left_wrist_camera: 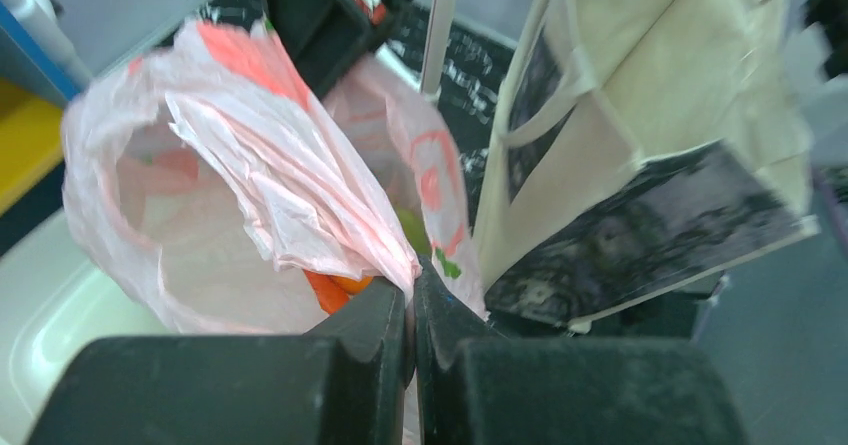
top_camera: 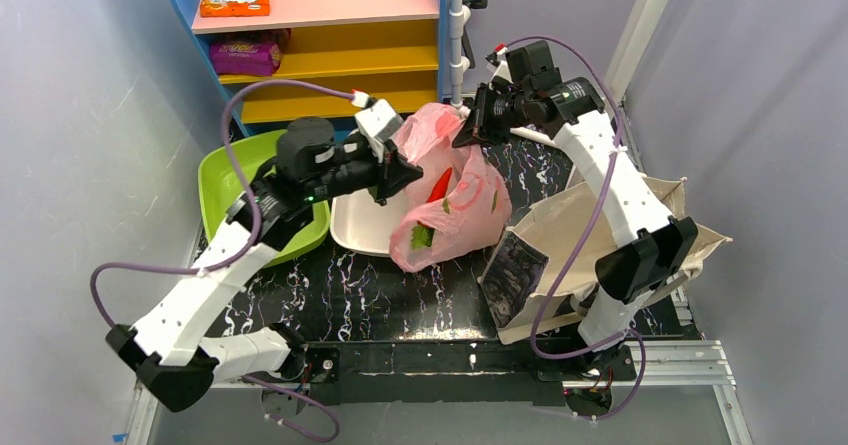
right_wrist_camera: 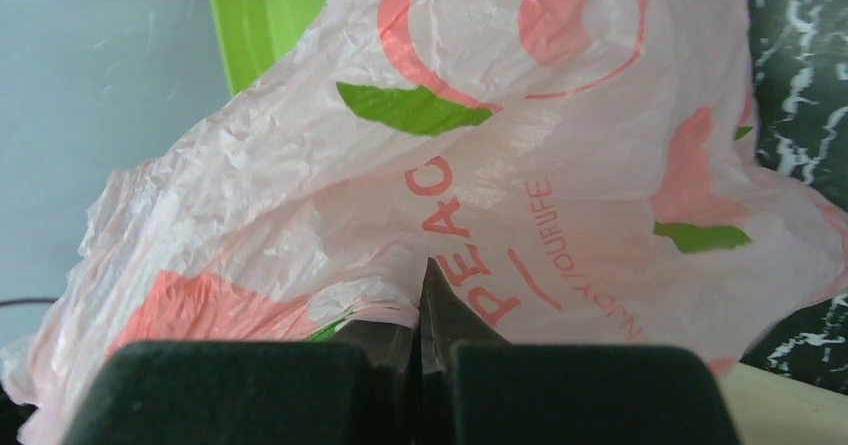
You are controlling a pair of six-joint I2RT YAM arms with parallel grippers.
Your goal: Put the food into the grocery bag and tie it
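Observation:
The pink plastic grocery bag point(top_camera: 450, 200) stands at mid-table, held up at both top corners. My left gripper point(top_camera: 408, 177) is shut on its left edge; the left wrist view shows pink film point(left_wrist_camera: 300, 195) pinched between the jaws point(left_wrist_camera: 411, 295). My right gripper point(top_camera: 468, 123) is shut on the bag's upper right part, with printed film point(right_wrist_camera: 500, 165) pinched at its jaws point(right_wrist_camera: 422, 285). Inside the bag, an orange piece of food point(left_wrist_camera: 335, 287) and a green piece point(left_wrist_camera: 412, 230) show. A red piece point(top_camera: 438, 185) shows through the film. The cabbage-like vegetable is hidden.
A beige canvas tote point(top_camera: 590, 235) with a dark printed panel lies at the right under my right arm. A white tray point(top_camera: 360, 225) and a green bin point(top_camera: 230, 180) sit left of the bag. A coloured shelf point(top_camera: 320, 25) with snack packs stands behind.

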